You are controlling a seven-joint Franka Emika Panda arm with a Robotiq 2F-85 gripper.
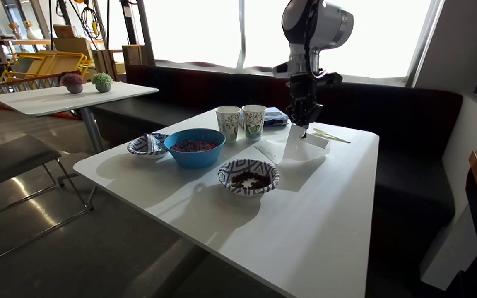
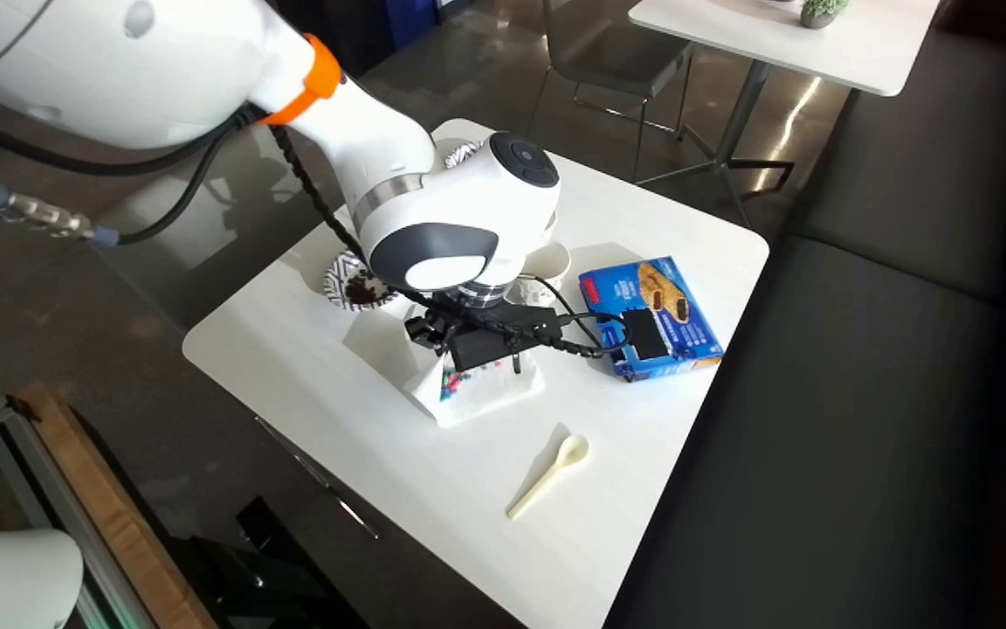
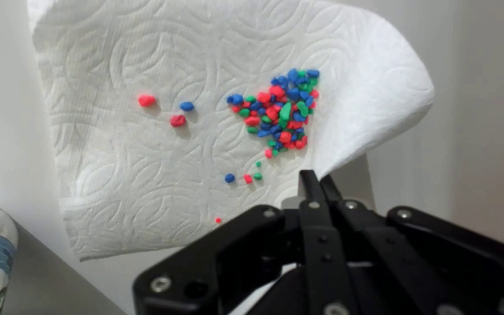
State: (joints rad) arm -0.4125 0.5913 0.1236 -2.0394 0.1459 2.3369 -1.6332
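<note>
Gripper (image 3: 319, 177), black: jaws standing together, apparently clamping a thin raised edge of the paper towel (image 3: 129, 148); 
Paper towel, white, embossed: lying on the white table (image 1: 325, 231), one side curling upward at the gripper, the printed paper cups (image 1: 254, 122) standing near; 
Pebbles (image 3: 272, 113), red, blue and green: heaping against the curled side, a few lying loose across the flatter part; 
Hazard, slipping or tearing: the jaws are pinching only a narrow margin, so an uneven tug could be pulling the paper towel free or ripping it; 
Hazard, spilling: the pebbles are resting loose, with little rim on the flatter sides, so a steep or sudden lift could be sending them rolling onto the white table; 
Hazard, knocking: with the paper cups standing so near, a wide sideways pull could be tipping one; 
Blue bowl (image 1: 197, 160): holding small red and darker bits (image 1: 197, 146), as an exterior view is showing; 
Nearer patterned bowl (image 1: 250, 166): holding dark brown pieces (image 1: 261, 181), lying in a loose ring about a bare patch; 
Further patterned bowl (image 1: 136, 147): holding what is looking like a shiny wrapped packet (image 1: 154, 144), standing just beside the blue bowl; 
Paper cups, two: standing upright side by side, their contents not showing clearly; 
Blue box (image 2: 682, 332), printed with pastries: lying flat, hiding whatever it is containing
</note>
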